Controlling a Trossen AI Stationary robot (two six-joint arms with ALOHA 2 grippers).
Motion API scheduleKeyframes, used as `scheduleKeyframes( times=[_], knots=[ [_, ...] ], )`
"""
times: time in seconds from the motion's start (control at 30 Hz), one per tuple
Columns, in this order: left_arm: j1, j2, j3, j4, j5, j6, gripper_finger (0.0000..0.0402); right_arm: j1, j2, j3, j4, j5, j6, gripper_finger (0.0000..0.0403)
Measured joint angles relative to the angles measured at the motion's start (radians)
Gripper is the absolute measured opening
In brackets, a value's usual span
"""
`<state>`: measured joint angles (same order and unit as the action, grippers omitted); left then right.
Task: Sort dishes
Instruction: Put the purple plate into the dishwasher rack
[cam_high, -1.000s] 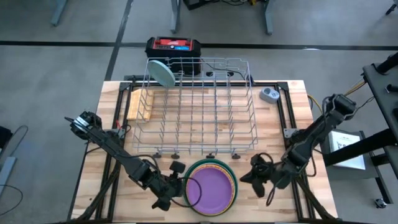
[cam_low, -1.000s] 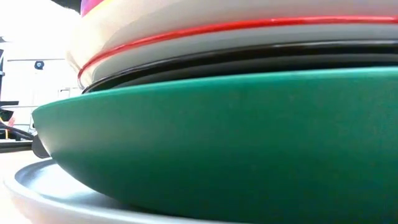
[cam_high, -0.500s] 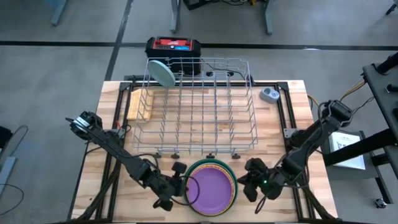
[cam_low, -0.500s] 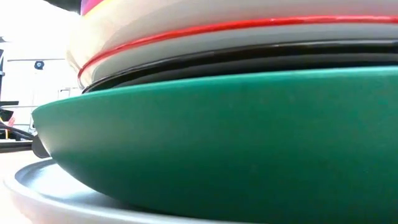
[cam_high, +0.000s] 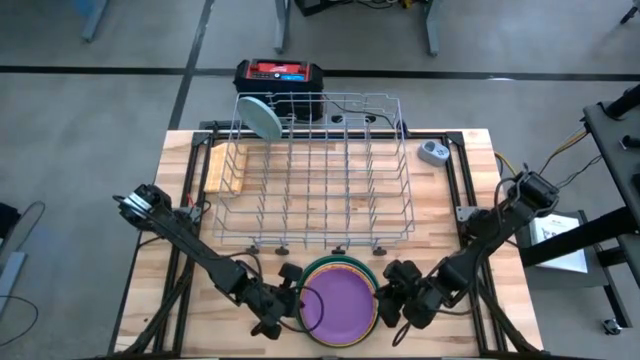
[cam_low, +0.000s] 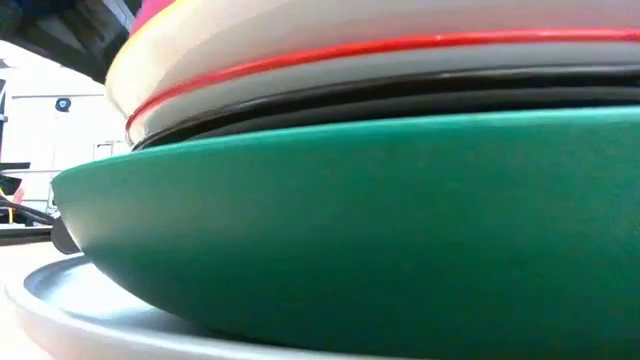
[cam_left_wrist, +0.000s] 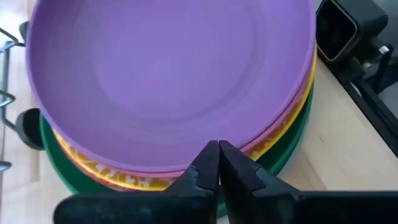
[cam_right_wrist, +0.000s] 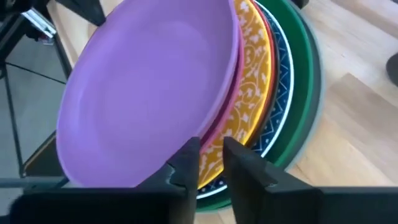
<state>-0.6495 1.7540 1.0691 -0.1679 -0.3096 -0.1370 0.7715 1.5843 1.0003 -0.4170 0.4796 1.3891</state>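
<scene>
2 grippers flank a near-edge plate stack (cam_high: 372, 283) topped by a purple plate (cam_high: 339, 306): left gripper (cam_high: 288, 303) closed, empty; right gripper (cam_high: 385, 300) slightly parted at its rim.

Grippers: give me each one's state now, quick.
Left gripper: shut, empty, at the purple plate rim.
Right gripper: open, fingers straddling the stack's edge, gripping nothing yet.

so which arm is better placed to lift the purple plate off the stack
Probably the right. The right gripper has its fingers parted at the purple plate's rim, while the left gripper sits at the opposite rim with its fingers together.
</scene>
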Motion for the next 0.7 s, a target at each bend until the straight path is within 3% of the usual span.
scheduleKeyframes(
  times=[0.33,0.7],
  knots=[
    [0.000,0.054,0.028,0.010,-0.003,-0.014,0.0000,-0.006,-0.026,0.007,0.013,0.022,-0.003,0.0161],
    [0.000,0.057,0.029,0.004,-0.025,-0.012,0.0000,-0.011,-0.039,0.007,0.020,0.019,-0.003,0.0202]
  ],
)
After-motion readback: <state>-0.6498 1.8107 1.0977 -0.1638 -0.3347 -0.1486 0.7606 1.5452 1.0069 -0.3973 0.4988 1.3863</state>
